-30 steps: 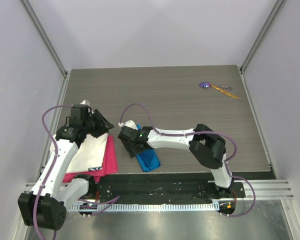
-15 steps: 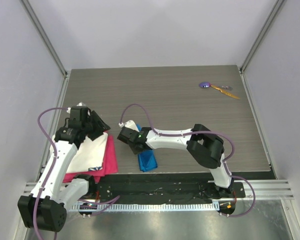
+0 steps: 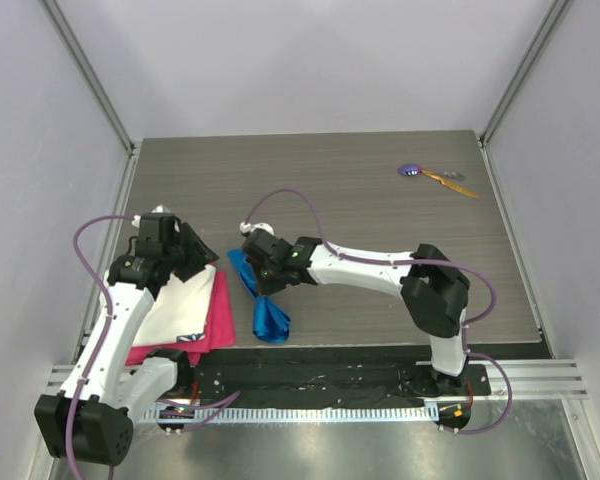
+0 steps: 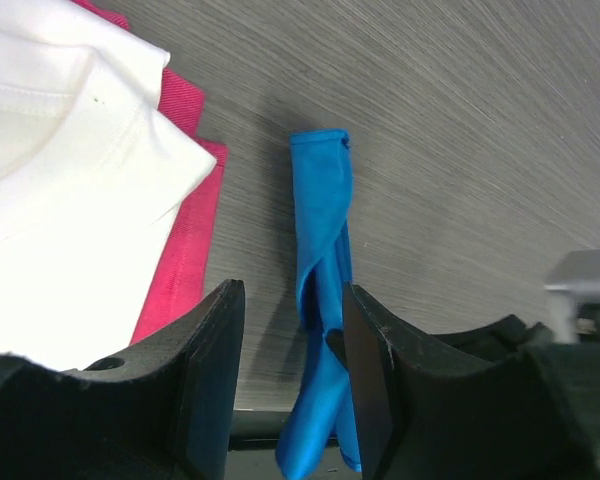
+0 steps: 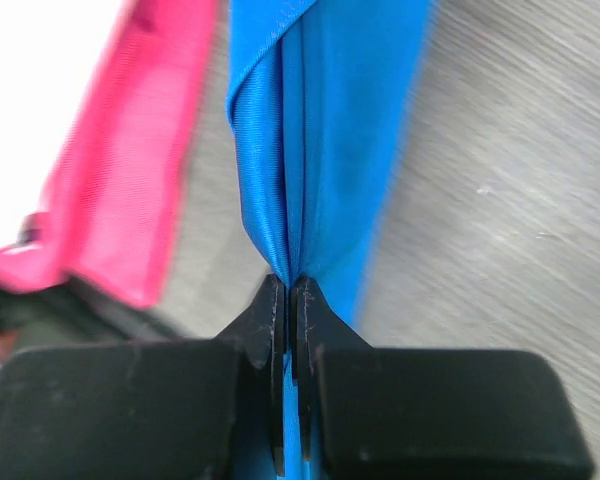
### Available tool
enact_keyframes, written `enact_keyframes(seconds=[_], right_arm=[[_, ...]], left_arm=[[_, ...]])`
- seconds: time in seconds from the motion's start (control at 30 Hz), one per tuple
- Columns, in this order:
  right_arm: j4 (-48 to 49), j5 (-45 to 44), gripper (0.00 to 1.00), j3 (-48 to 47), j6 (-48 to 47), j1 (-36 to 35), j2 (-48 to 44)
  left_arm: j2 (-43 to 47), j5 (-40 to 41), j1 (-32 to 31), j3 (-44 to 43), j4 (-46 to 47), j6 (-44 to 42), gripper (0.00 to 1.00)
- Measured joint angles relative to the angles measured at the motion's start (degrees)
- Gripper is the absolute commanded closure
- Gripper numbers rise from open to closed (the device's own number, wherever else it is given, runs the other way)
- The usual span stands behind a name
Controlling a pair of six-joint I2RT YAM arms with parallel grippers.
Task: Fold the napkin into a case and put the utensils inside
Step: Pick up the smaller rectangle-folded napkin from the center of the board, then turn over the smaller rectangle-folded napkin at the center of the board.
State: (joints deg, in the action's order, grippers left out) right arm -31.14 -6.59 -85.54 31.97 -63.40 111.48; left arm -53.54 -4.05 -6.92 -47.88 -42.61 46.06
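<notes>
Right gripper [image 5: 288, 290] clenched on the napkin [image 5: 330, 120]: both fingers pressed together with a pinched ridge of blue fabric between them. In the top view the right gripper [image 3: 263, 275] sits at about 7 o'clock from the table [image 3: 330, 200] centre, and the napkin [image 3: 265, 300] trails from it toward 6 o'clock as a bunched, twisted strip with loose folds, its lower end near the table's front edge. Left gripper [image 3: 195, 255] released, jaws apart, nothing between them; it hangs over the upper corner of the white cloth [image 3: 185, 300], which lies on the pink cloth [image 3: 218, 315] at 8 o'clock. Left wrist view: the napkin [image 4: 320, 210] runs as a narrow band just beside the pink cloth [image 4: 185, 250], a strip of bare table between the two. Utensils lie on bare tabletop at 2 o'clock, well apart from the napkin: purple-headed piece [image 3: 410, 169] and orange-yellow piece [image 3: 450, 181], close beside each other.
</notes>
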Motion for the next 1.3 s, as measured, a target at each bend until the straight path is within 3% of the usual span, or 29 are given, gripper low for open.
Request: enact_keyframes(seconds=[0.23,0.63,0.73,0.87,0.93,0.97,1.03,1.1,1.3], right_arm=[[17.16,16.02,0.99,13.79,6.16,6.95,-8.48],[54.95,38.60,0.98,41.46,21.44,19.23,-9.35],[61.79,42.40,0.86,46.01,23.87,22.67,-9.35],[66.75,46.97,0.58,49.64,25.03,28.20,-9.33],[66.40,48.76,0.47,50.16,23.78,31.19,-9.35],[64.70,49.13,0.37,50.05,21.73,32.52,-9.51],[56.63,46.95,0.32,48.96,16.37,34.36,-10.88],[43.95,42.84,0.31,46.03,9.55,35.39,-14.93],[23.10,30.05,0.35,38.93,-1.42,33.31,-28.50]], left_arm=[[0.20,-0.11,0.04,-1.84,-0.98,-0.28,0.54],[-3.80,-4.66,0.09,-3.76,-0.39,-0.74,0.57],[-7.10,-5.49,-1.49,-4.26,0.13,-1.20,0.57],[-12.07,-6.08,-6.78,-5.79,1.88,-1.20,0.57],[-15.41,-6.29,-10.19,-7.10,3.32,-0.98,0.58],[-17.20,-6.51,-11.74,-7.85,4.09,-0.81,0.59],[-20.63,-6.88,-14.49,-9.16,5.86,-0.11,0.59],[-23.80,-7.48,-16.48,-10.43,7.52,0.37,0.59],[-33.18,-9.55,-19.93,-14.38,12.55,2.14,0.60]])
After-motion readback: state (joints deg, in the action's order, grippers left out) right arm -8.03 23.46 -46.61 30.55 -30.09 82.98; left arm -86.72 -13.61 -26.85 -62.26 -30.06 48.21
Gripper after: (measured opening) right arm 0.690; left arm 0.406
